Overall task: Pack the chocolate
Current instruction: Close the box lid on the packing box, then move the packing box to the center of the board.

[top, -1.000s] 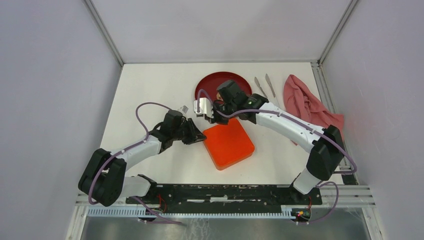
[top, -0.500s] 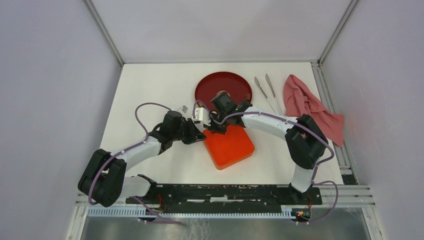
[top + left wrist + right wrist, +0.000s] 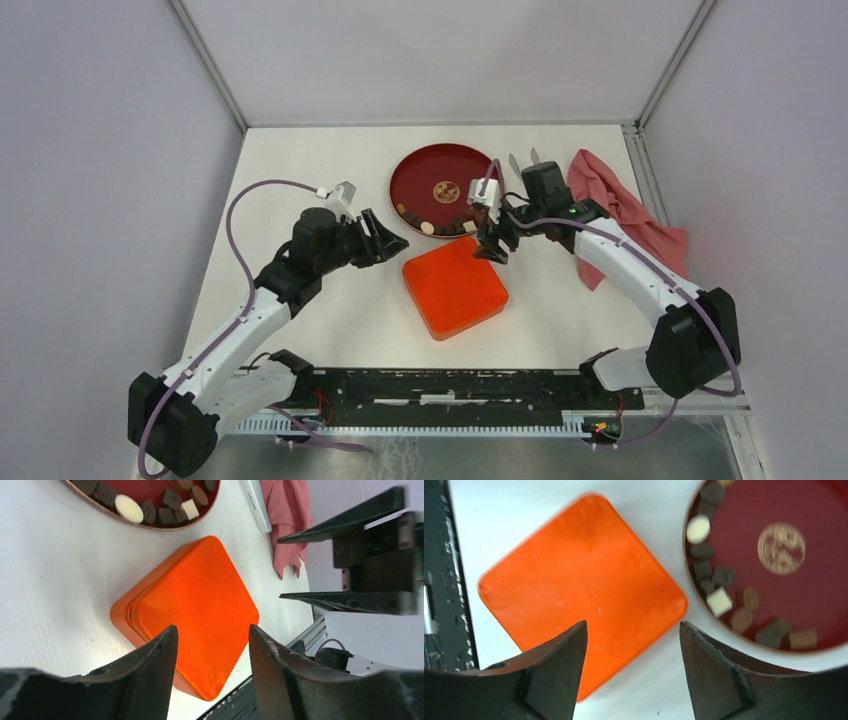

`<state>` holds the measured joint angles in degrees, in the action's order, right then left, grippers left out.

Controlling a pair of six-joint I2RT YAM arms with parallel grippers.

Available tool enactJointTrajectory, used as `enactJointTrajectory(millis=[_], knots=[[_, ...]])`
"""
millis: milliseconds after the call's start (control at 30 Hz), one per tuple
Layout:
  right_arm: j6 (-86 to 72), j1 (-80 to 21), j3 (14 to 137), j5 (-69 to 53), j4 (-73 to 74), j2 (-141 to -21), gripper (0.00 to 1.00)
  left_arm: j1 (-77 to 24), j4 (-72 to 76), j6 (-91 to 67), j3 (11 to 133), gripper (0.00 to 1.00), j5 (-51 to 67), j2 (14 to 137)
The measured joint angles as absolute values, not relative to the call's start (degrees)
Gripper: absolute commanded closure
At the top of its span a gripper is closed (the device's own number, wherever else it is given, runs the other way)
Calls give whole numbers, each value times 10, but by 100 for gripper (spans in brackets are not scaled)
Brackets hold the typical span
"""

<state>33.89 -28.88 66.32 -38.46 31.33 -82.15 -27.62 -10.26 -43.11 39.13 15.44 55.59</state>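
The chocolate (image 3: 437,228) is several small dark and cream pieces lying along the near rim of the round red plate (image 3: 420,172). A closed orange box (image 3: 455,287) lies flat just in front of the plate. My left gripper (image 3: 392,243) hovers open by the box's left corner, with nothing between its fingers. My right gripper (image 3: 494,250) hovers open at the box's right corner, beside the plate, also holding nothing. The left wrist view shows the box (image 3: 195,615) beyond its gripper (image 3: 212,630) and the chocolate (image 3: 170,498). The right wrist view shows box (image 3: 579,585), plate (image 3: 744,555), chocolate (image 3: 723,575) and its gripper (image 3: 634,625).
Metal tongs (image 3: 527,170) lie to the right of the plate, and a crumpled pink cloth (image 3: 620,210) sits beyond them near the right wall. Walls close in the table on three sides. The arms' black base rail (image 3: 450,385) runs along the near edge.
Both grippers were shut together at the box's far corner; now both are open and have drawn apart, the left one upward and the right one rightward. The chocolate on the plate is uncovered.
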Motion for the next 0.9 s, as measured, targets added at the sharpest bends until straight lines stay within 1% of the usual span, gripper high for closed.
enactJointTrajectory(millis=[67, 100, 133, 167, 200, 267, 300, 333, 400, 500, 667, 767, 900], knots=[[320, -248, 605, -394, 288, -788, 22, -276, -104, -409, 400, 29, 144, 546], [310, -231, 581, -399, 277, -783, 23, -276, -106, -398, 401, 30, 139, 549], [299, -211, 558, -404, 268, -783, 27, -276, -109, -388, 401, 34, 134, 559], [282, -192, 530, -408, 261, -792, 32, -276, -113, -382, 403, 41, 129, 573], [278, -181, 525, -408, 261, -795, 39, -275, -118, -377, 407, 49, 123, 591], [267, -155, 506, -393, 257, -808, 61, -270, -125, -368, 416, 67, 113, 653], [267, -147, 499, -382, 255, -811, 68, -267, -130, -365, 421, 73, 107, 684], [267, -140, 494, -368, 255, -811, 74, -263, -133, -364, 423, 74, 103, 707], [279, -136, 488, -348, 256, -810, 79, -256, -145, -360, 430, 76, 90, 751], [318, -135, 475, -342, 272, -798, 84, -248, -163, -358, 445, 77, 79, 795], [444, -144, 440, -390, 372, -764, 87, -247, -154, -349, 456, 78, 103, 842], [481, -173, 422, -400, 410, -775, 86, -249, -144, -348, 456, 79, 136, 867], [467, -203, 416, -391, 413, -803, 83, -261, -135, -347, 450, 79, 151, 872]])
